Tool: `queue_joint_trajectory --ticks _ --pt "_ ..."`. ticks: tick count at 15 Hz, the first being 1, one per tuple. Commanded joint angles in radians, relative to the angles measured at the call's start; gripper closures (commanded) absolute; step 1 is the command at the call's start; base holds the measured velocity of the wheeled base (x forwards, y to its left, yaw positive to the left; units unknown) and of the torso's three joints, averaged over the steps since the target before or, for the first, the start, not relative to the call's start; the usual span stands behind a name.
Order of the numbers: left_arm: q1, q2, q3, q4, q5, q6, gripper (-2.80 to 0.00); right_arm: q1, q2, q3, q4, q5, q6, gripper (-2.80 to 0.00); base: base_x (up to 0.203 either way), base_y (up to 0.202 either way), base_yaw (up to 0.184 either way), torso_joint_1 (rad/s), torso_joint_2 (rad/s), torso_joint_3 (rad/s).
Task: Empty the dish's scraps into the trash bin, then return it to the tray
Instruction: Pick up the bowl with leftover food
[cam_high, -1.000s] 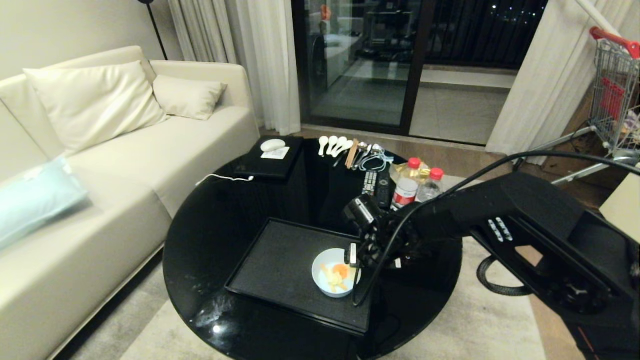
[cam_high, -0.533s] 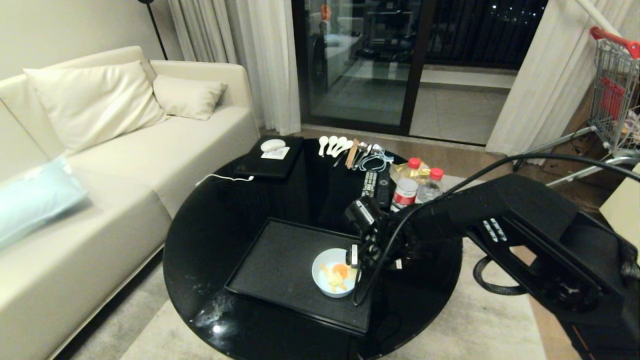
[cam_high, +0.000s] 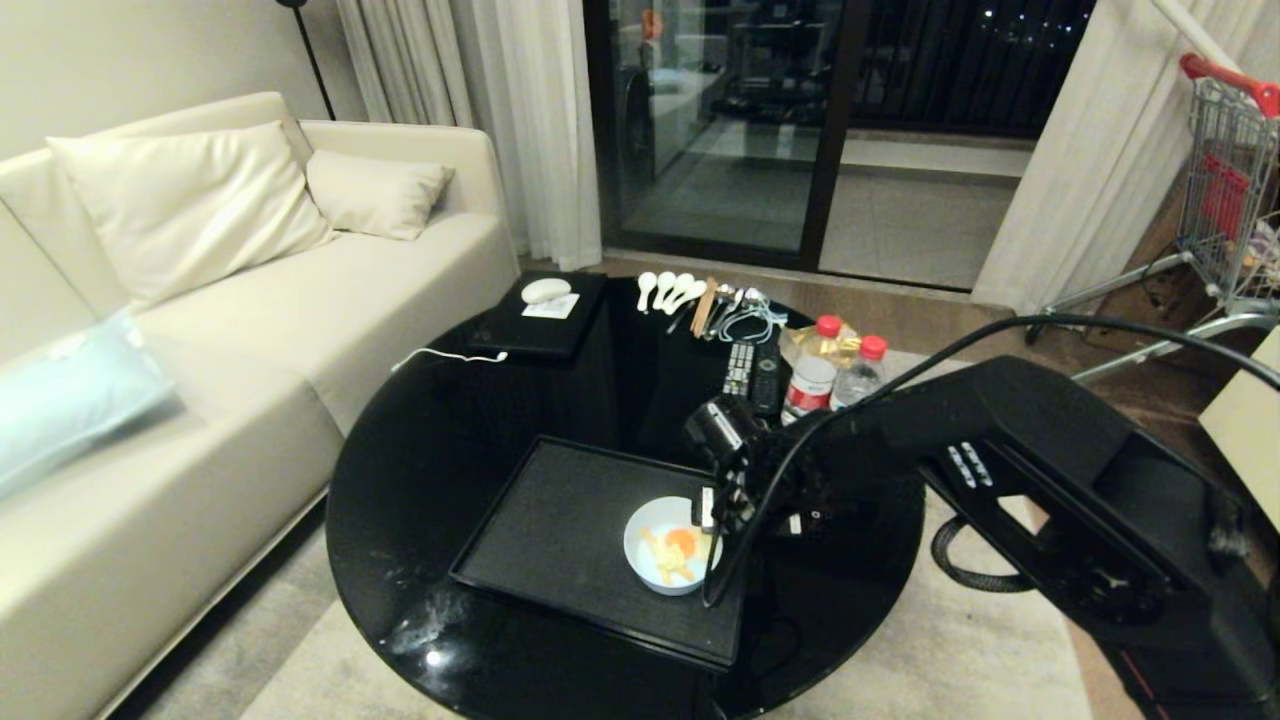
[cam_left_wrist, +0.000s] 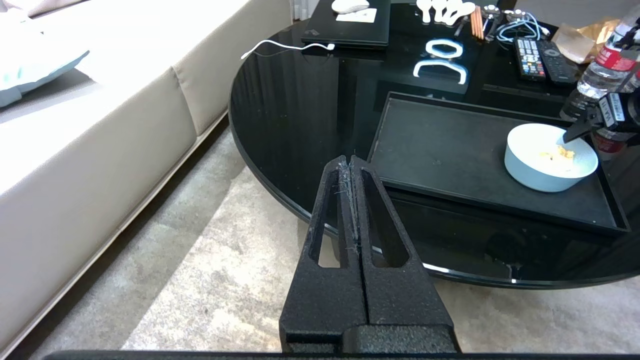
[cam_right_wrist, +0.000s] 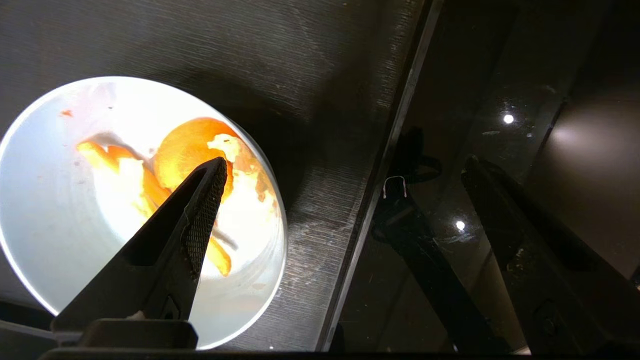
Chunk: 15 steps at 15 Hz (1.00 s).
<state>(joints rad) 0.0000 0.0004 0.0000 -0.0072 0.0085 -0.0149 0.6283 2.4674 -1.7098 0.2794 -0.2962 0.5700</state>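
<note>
Step in hand: grasping the dish (cam_high: 666, 546), which sits with its scraps (cam_high: 676, 553) at the near right end of the tray (cam_high: 560, 530). The right end effector (cam_right_wrist: 345, 200) is fully open, empty, straddling the dish's right rim. Next: lower, close, lift level. The left end effector (cam_left_wrist: 353, 200) is parked, closed.

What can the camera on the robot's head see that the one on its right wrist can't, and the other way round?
Only the head view shows the sofa, the closed laptop, the spoons and the bottles. Only the right wrist view shows the open right pincer close up, one finger over the scraps, the other outside the tray's rim. Both show the dish with scraps, sitting on the black tray.
</note>
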Motion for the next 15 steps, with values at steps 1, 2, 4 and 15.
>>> queue_joint_trajectory --ticks 1,2,4,15 --pt "0.0 0.0 0.0 0.0 0.001 0.0 0.0 0.001 0.007 -0.01 0.004 -0.001 0.004 -2.8 0.0 0.0 0.0 0.0 0.0 0.0" --pt "0.0 0.0 0.0 0.0 0.001 0.0 0.0 -0.001 0.008 -0.014 0.003 -0.003 0.002 -2.8 0.0 0.0 0.0 0.0 0.0 0.0" --pt "0.0 0.0 0.0 0.0 0.001 0.0 0.0 -0.001 0.008 -0.013 0.001 -0.003 -0.012 -2.8 0.0 0.0 0.0 0.0 0.0 0.0" --pt "0.0 0.0 0.0 0.0 0.001 0.0 0.0 0.011 0.027 -0.034 0.0 -0.014 -0.019 -2.8 0.0 0.0 0.0 0.0 0.0 0.0"
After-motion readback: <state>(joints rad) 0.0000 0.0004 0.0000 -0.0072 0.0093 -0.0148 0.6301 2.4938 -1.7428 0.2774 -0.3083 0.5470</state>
